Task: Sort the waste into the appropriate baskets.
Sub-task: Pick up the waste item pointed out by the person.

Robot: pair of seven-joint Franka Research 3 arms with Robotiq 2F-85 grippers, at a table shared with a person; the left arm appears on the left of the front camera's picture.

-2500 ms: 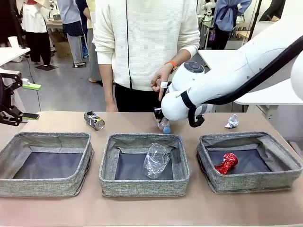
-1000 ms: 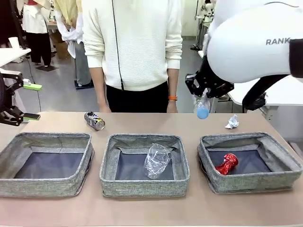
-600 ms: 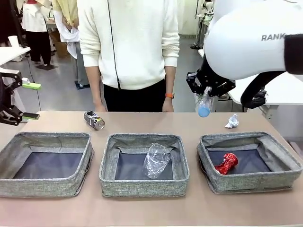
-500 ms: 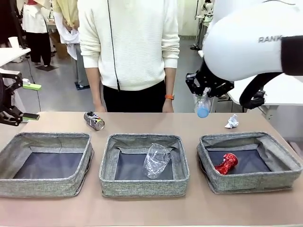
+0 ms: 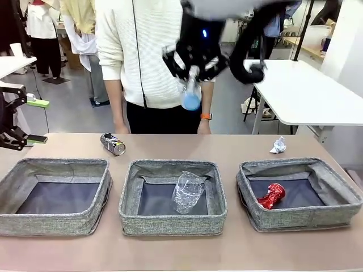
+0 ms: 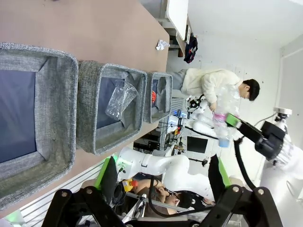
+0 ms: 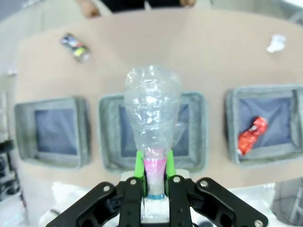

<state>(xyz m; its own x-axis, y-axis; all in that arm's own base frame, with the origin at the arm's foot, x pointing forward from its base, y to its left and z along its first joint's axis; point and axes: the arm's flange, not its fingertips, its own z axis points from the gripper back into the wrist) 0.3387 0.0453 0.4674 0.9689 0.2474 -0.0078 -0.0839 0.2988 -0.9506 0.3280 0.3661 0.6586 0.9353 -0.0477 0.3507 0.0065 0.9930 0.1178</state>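
Clear small blue-capped plastic bottle (image 5: 191, 95) sits clenched by its neck in your right gripper (image 7: 153, 166), high over the bench's middle; your left gripper (image 5: 34, 121) gapes released at the bench's left edge.

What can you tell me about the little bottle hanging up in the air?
The bottle is small, of clear, thin, ribbed plastic, with a pink band and blue cap at its neck. The right gripper is shut on that neck between green pads. It hangs high over the table, touching nothing else, roughly above the middle basket.
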